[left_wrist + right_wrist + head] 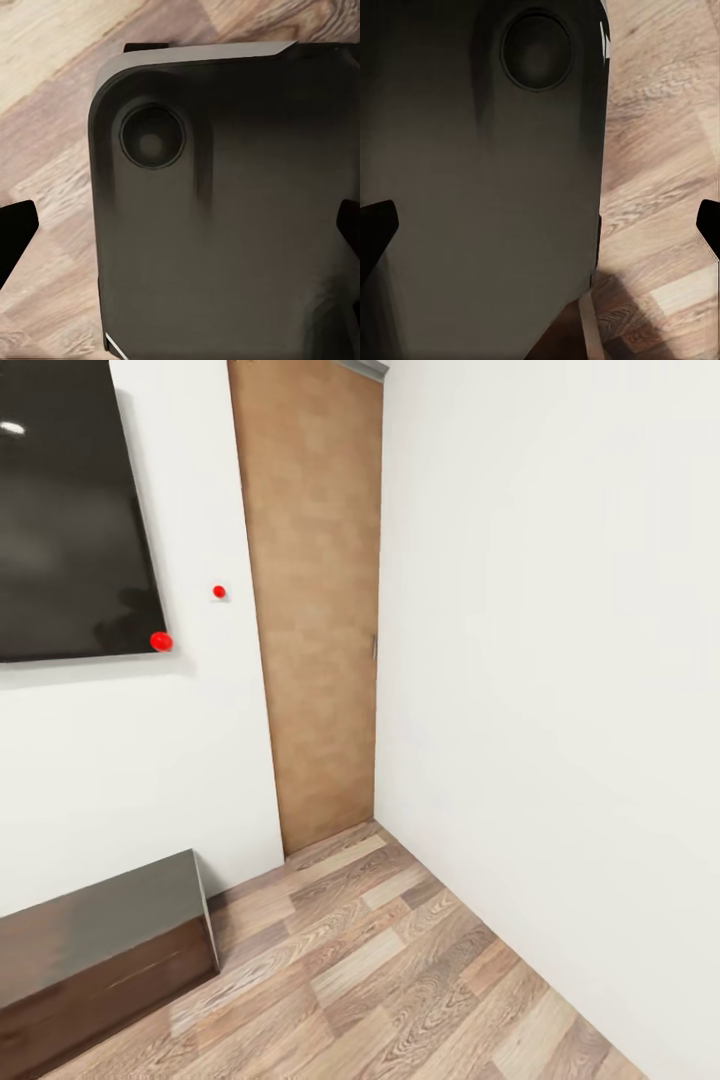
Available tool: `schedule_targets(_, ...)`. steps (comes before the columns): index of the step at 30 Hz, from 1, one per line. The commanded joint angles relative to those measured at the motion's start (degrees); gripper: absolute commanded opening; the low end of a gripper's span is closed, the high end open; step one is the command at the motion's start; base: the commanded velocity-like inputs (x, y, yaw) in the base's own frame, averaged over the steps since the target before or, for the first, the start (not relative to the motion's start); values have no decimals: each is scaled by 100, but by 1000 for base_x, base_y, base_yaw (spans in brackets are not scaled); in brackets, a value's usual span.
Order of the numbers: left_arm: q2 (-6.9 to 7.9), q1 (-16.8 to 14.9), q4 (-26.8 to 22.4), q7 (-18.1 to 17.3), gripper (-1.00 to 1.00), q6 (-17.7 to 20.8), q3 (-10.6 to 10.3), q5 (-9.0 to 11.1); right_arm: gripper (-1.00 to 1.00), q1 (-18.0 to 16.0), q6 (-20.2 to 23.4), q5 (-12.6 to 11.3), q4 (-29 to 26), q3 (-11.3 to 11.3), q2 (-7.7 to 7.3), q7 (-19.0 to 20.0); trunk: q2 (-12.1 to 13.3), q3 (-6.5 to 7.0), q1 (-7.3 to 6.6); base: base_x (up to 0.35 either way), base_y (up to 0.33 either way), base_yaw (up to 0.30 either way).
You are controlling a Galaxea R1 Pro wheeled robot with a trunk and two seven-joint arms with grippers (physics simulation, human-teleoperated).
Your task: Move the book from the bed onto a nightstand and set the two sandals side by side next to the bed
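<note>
I face a corner of the bedroom with white walls and a wood-plank floor (pixel 400 980). The book, the bed, the nightstands and the sandals are out of view. In the left wrist view my left gripper (pixel 180 229) is open, its dark fingertips (pixel 15 232) far apart, with nothing between them. It hangs over my own dark base housing (pixel 225 150) and the floor. In the right wrist view my right gripper (pixel 540 225) is open too, over the same kind of dark housing (pixel 472 150) and floor planks (pixel 660 150).
A long low dark TV cabinet (pixel 100 950) stands against the left wall under a black wall-mounted screen (pixel 65 510). A shut wooden door (pixel 315 600) fills the corner. A white wall (pixel 560 660) runs along the right. Bare floor lies between cabinet and wall.
</note>
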Motion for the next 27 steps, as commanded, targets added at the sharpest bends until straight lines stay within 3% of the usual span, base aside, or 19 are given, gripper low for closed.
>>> schedule_targets(1, 0, -4, 7, -4, 100, -20, 0, 0, 100, 0, -2, -8, -1, 6, 0, -4, -3, -4, 0, 0, 0, 230)
schedule_targets(11, -5, -4, 7, -4, 100, -22, 0, 0, 100, 0, -2, 3, -1, 9, -1, 5, -3, -4, 0, 0, 0, 153)
schedule_targets(27, 1, -4, 7, -4, 100, -23, 0, 0, 100, 0, -2, -1, -1, 7, 0, 3, -3, -4, 0, 18, 8, 26)
